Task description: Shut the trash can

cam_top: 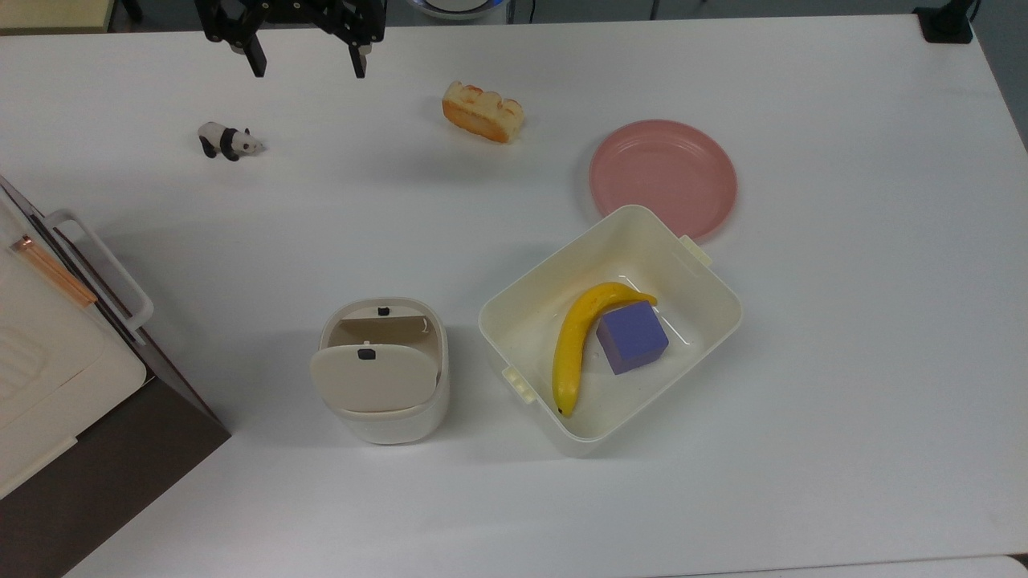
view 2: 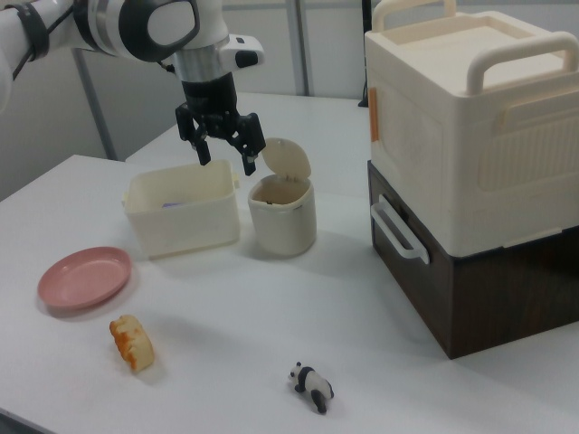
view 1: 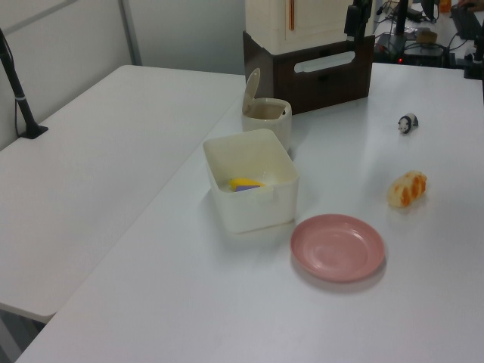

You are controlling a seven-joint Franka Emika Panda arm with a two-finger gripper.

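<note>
**Trash can: lid up, nothing done yet**

Trash can (cam_top: 384,377) stands with its hinged lid (cam_top: 373,377) raised, brownish inside exposed. In the top view it sits well apart from the jaws, far toward the bottom edge and slightly to the top view's right of them. Gripper (cam_top: 307,63) hangs high above the table, jaws spread wide, holding nothing, touching nothing.

Left to right across the top view:
- stacked storage boxes (cam_top: 48,377), well below-left of the jaws
- toy panda (cam_top: 228,141), near, just below-left of them
- trash can
- bread piece (cam_top: 483,111), right of the jaws
- cream tub (cam_top: 610,329) with banana (cam_top: 580,341) and purple cube (cam_top: 632,337)
- pink plate (cam_top: 663,177)

Progress, as judged: none. The approach to the lid, contact and push-down all remain.
</note>
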